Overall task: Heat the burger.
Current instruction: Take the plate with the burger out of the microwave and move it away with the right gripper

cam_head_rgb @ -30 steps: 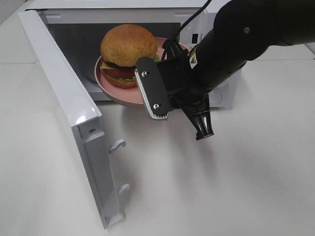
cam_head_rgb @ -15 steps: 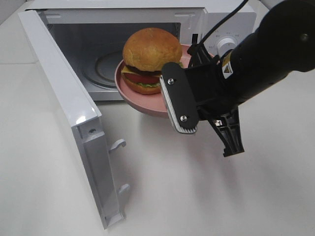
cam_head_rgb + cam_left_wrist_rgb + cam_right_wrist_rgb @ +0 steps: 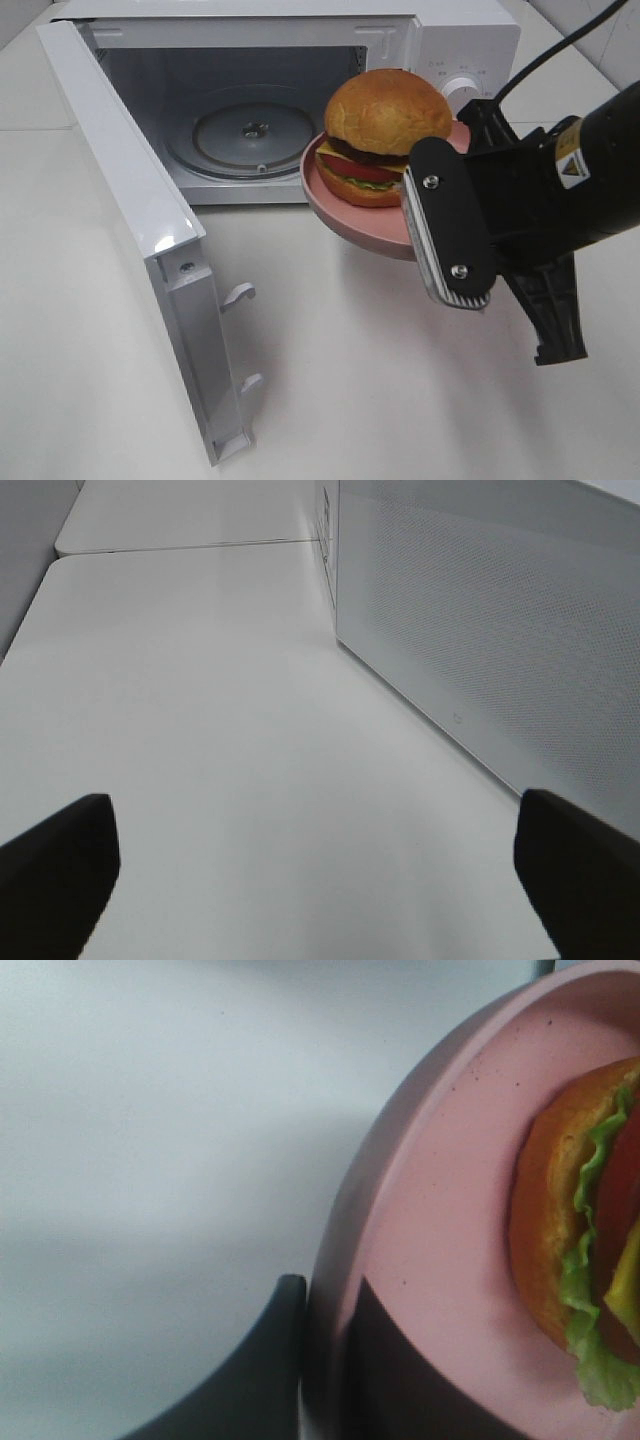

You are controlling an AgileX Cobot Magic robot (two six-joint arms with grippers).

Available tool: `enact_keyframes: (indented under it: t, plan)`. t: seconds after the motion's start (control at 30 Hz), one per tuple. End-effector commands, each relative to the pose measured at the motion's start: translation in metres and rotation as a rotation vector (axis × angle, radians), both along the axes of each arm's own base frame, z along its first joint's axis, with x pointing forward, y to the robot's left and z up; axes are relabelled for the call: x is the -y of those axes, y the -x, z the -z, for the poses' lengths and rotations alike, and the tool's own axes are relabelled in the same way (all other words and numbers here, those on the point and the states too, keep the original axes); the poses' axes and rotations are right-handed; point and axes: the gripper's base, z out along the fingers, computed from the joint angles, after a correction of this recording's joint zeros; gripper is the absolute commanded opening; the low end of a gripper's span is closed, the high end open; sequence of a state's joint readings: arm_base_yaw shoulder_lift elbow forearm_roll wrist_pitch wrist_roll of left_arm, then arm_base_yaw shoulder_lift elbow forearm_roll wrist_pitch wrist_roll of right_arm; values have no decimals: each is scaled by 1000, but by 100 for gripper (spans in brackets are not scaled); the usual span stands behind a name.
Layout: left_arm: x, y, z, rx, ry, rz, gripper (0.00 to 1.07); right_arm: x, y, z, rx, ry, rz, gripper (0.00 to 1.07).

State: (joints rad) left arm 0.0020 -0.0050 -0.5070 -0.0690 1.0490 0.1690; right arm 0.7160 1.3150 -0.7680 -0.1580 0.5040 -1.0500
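Observation:
The burger [image 3: 385, 125], a domed orange-brown bun with tomato, cheese and lettuce, sits on a salmon-pink plate [image 3: 345, 205]. My right gripper [image 3: 428, 240] holds the plate by its rim in the air, in front of the right part of the open microwave [image 3: 470, 40] and outside its cavity. In the right wrist view the gripper [image 3: 325, 1305] pinches the plate rim [image 3: 430, 1190], one finger above and one below, with the burger's edge [image 3: 560, 1220] beside it. The glass turntable [image 3: 250, 130] is bare. My left gripper [image 3: 320, 880] is open and empty above the table.
The microwave door [image 3: 130, 200] swings out wide to the left, toward the front. The white table [image 3: 330, 380] lies in front. In the left wrist view the microwave's perforated door stands close on one side.
My right gripper has carried the plate and burger to the right and out of the microwave cavity. The turntable, covered before, now shows bare.

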Motion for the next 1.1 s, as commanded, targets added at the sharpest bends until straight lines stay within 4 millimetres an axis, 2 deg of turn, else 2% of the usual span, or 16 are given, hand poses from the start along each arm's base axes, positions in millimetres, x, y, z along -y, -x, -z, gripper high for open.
enact_keyframes:
  t: [0.03, 0.5, 0.8, 1.1]
  plan:
    - [0, 3, 0, 17, 6, -2, 105, 5, 3, -11, 72, -34, -7, 1]
    - [0, 3, 0, 17, 6, -2, 105, 36, 30, -18, 122, -54, 72, 2]
    - [0, 3, 0, 17, 6, -2, 105, 49, 38, -29, 155, -51, 133, 2]
    - [0, 3, 0, 17, 6, -2, 105, 63, 45, -38, 166, -82, 272, 3]
